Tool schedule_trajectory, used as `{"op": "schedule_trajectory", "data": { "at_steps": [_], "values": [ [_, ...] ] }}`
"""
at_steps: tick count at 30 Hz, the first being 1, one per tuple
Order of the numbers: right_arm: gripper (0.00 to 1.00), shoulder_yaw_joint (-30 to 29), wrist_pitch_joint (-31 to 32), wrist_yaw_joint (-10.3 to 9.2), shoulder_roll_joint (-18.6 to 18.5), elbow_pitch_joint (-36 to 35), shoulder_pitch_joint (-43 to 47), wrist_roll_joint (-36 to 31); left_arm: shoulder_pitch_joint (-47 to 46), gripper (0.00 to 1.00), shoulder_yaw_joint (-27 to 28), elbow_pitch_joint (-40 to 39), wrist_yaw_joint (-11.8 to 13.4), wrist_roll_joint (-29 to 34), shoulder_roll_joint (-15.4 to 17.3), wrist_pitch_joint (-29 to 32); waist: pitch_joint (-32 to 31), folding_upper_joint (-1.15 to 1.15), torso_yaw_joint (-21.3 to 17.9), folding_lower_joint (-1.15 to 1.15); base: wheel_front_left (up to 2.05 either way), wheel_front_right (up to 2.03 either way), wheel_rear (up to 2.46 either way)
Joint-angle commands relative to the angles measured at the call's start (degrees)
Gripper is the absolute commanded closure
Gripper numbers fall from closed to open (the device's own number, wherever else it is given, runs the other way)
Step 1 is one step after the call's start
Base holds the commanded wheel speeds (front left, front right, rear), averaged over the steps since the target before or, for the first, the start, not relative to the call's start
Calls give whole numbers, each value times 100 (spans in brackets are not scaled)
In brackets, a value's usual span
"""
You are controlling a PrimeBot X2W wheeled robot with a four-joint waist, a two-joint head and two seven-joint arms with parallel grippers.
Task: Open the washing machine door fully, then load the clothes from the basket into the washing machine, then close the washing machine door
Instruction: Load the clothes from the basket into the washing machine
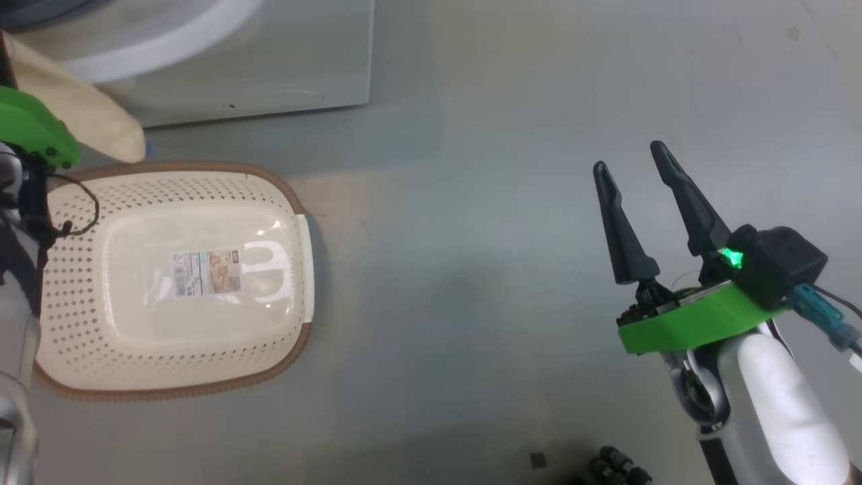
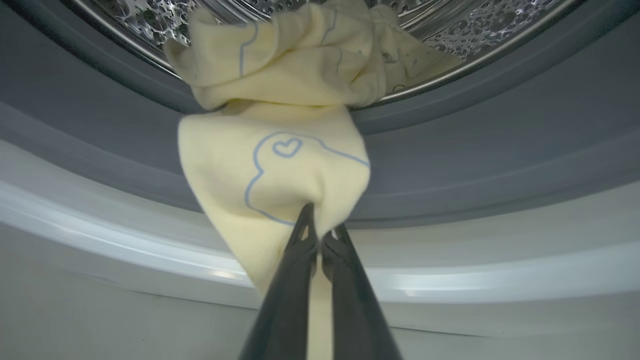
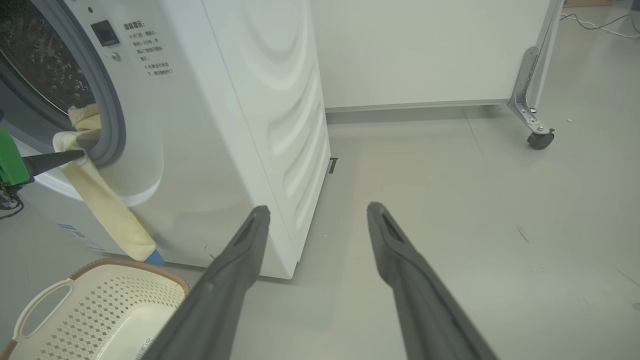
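Loading step in hand: the left gripper is pinched tight on the clothes, which hang from the washing machine drum over its gasket; the basket holds nothing. Right gripper idle, fingers spread. Next, I judge, the trailing fabric must go fully inside.

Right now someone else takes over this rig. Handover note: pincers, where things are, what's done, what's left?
Left pincer: shut on the clothes, which hang half out of the washing machine over the gasket, with the blue cuff down near the basket.
Right pincer: open, empty, over the floor.
Done: machine mouth open, basket empty.
Left: push the hanging cloth fully in, then close up the machine.
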Motion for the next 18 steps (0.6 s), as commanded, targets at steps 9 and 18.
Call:
{"op": "schedule_trajectory", "data": {
  "at_steps": [9,18],
  "values": [
    [0,140,-38,-15,18,-158,40,23,-273,100,42,-1169,-41,243,646,-124,-20,0,122,0,0,0,0],
    [0,215,-38,-15,41,-192,-93,159,-1407,100,-224,-1706,-187,453,1296,607,531,0,-64,0,0,0,0]
  ]
}}
